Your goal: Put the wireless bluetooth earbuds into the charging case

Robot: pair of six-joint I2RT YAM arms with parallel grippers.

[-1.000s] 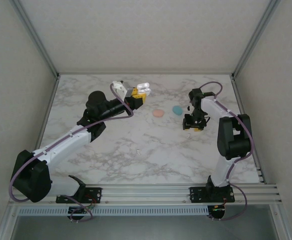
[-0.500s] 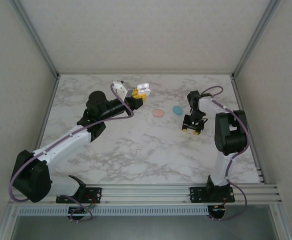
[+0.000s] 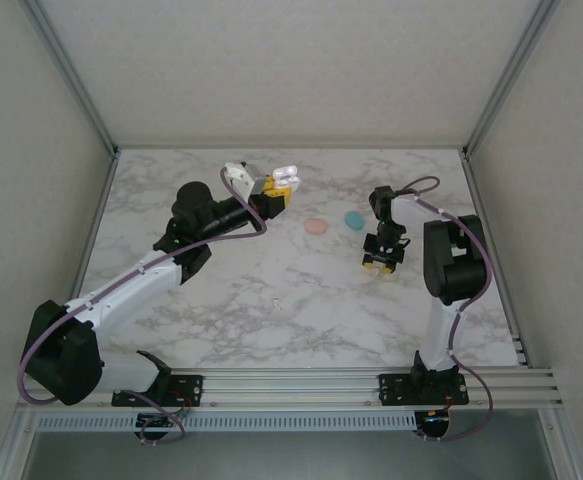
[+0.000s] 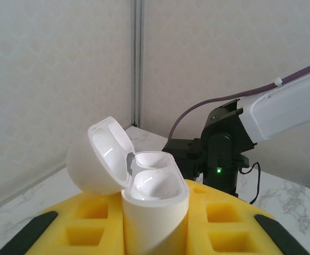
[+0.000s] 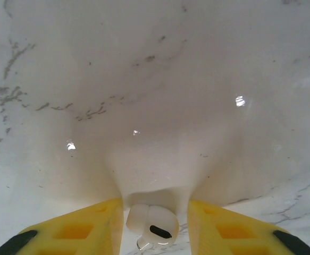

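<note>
Table: white marble with grey veins, boxed in by pale walls and a metal frame; both arms are bolted to a rail at the near edge.
Left pincer: at the far side, left of centre, held up off the table and closed tight on the lower half of the charging case.
Charging case: white, upright between yellow fingers; its lid is hinged open and tipped to the left, the hollowed inside facing up.
Right pincer: right of centre, pointing down at the table. Its yellow fingers are partly open, one on each side of the earbud. There is a narrow gap on the right side; I cannot tell whether the left finger touches it.
Earbud: white with a dark oval vent, lying on the marble, well apart from the charging case.
Pink piece: small and rounded, on the table between the two pincers.
Teal piece: similar, just right of the pink piece, near the right pincer.
</note>
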